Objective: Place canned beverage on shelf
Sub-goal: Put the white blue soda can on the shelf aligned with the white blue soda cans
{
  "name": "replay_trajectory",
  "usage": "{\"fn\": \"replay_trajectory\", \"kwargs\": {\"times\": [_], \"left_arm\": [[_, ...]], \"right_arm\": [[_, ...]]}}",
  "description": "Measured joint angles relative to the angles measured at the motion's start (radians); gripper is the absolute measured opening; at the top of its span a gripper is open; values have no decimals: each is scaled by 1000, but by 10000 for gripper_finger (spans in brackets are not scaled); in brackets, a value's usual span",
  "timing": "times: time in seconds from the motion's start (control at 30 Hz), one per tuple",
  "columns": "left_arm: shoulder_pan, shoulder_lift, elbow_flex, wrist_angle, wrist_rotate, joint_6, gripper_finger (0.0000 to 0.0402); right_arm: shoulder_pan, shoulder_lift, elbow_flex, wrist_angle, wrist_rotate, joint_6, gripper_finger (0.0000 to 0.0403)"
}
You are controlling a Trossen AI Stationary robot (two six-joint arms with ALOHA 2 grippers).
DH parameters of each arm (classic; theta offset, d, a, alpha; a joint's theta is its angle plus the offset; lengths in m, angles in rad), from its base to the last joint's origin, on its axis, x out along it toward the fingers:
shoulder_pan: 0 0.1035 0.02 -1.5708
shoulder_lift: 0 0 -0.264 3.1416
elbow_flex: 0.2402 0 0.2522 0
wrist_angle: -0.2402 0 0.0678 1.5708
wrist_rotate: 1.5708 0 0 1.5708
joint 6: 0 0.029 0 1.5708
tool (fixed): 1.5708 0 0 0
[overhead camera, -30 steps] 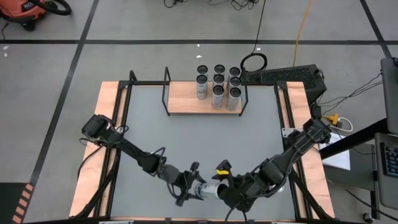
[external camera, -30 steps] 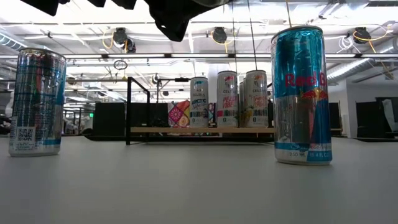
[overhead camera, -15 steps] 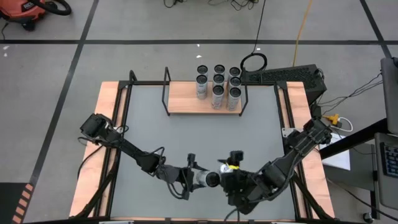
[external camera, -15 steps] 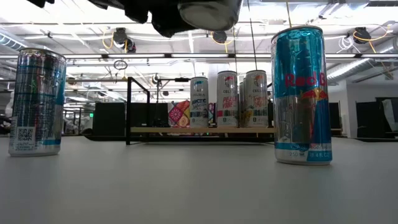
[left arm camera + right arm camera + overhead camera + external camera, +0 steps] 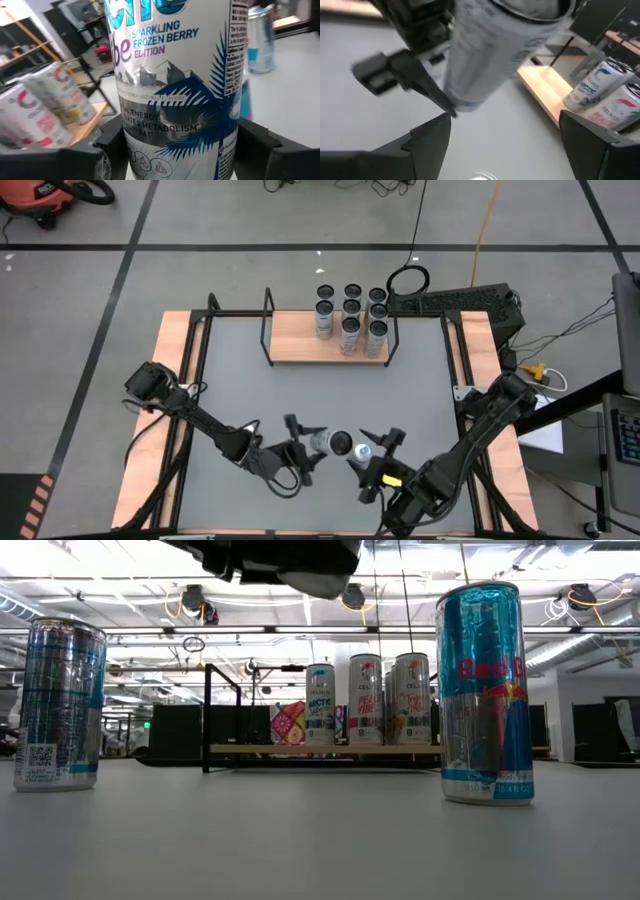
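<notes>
High view shows you the left gripper (image 5: pixel 305 452) with fingers clamped on the can (image 5: pixel 328 443) above the near surface (image 5: pixel 320 395), the right gripper (image 5: pixel 378 457) wide apart beside it, shelf (image 5: pixel 300 337) far

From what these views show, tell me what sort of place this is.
Probably a robotics lab or workshop: bare concrete floor with black tape lines, exposed ceiling pipes and lights, and loose cables beside the table.
</notes>
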Motion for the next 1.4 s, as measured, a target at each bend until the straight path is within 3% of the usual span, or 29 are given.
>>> {"fn": "replay_trajectory", "kwargs": {"times": [0.13, 0.33, 0.47, 0.6, 0.7, 0.83, 0.97, 1.1, 1.27, 1.4], "left_arm": [[-1, 0, 0, 1, -73, 1, 254], [4, 0, 0, 5, -154, 23, 254], [2, 0, 0, 4, -168, 22, 254], [3, 0, 0, 4, -219, 22, 254], [4, 0, 0, 8, -243, 19, 254], [7, 1, 0, 26, -245, 20, 254], [11, 1, 0, 44, -245, 23, 254], [10, 1, 0, 55, -236, 22, 254], [11, 1, 0, 56, -233, 21, 254], [22, 1, 0, 67, -195, 19, 254]], "right_arm": [[4, 0, -68, 206, 50, -68, 306], [-21, 0, -148, 469, 0, -260, 306], [-49, -35, -149, 435, -58, -389, 306], [-84, -113, -149, 374, -155, -426, 306], [-97, -163, -198, 395, -158, -433, 306], [-114, -223, -387, 708, -160, -476, 306], [-141, -220, -617, 1243, -195, -654, 306], [-185, -219, -751, 1701, -271, -788, 306], [-231, -217, -780, 1823, -440, -854, 306], [-272, -217, -776, 1839, -477, -855, 306]]}}
